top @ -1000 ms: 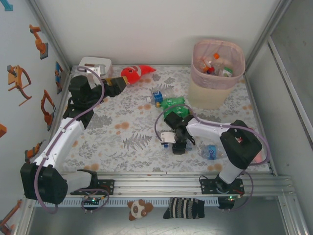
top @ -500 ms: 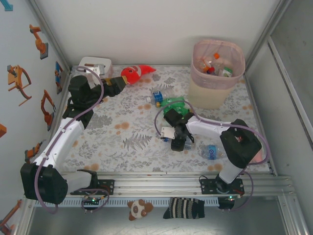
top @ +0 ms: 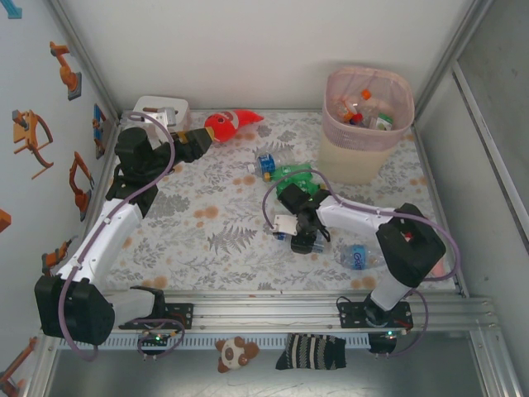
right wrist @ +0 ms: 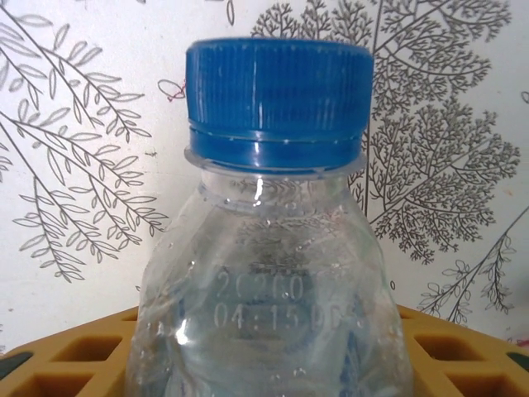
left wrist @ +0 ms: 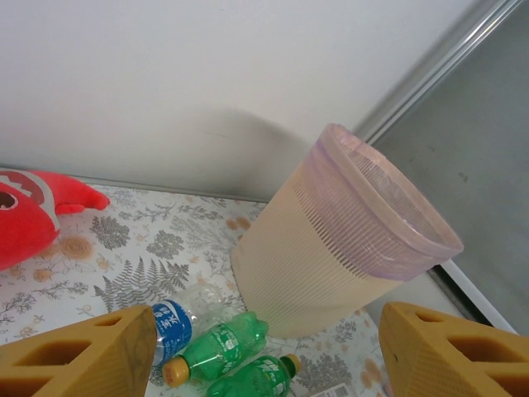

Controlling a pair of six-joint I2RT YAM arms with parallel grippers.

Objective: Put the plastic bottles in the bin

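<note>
Top external: the grasp step.
Far left, the left tool (top: 198,142) hangs open and empty, out of the way. On the desk (top: 223,207), the right tool (top: 304,240) grips a clear blue-capped bottle (right wrist: 273,273), probably to carry it to the bin (top: 355,161), far right.

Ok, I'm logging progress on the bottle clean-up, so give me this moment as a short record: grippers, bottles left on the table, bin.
left gripper: open, empty, near the fish toy
right gripper: fingers either side of a clear blue-capped bottle lying on the table; whether it is gripped is unclear
loose near bin: blue-labelled bottle, two green bottles
loose beside right arm: blue-banded bottle
bin: upright, pink liner, several bottles inside
</note>
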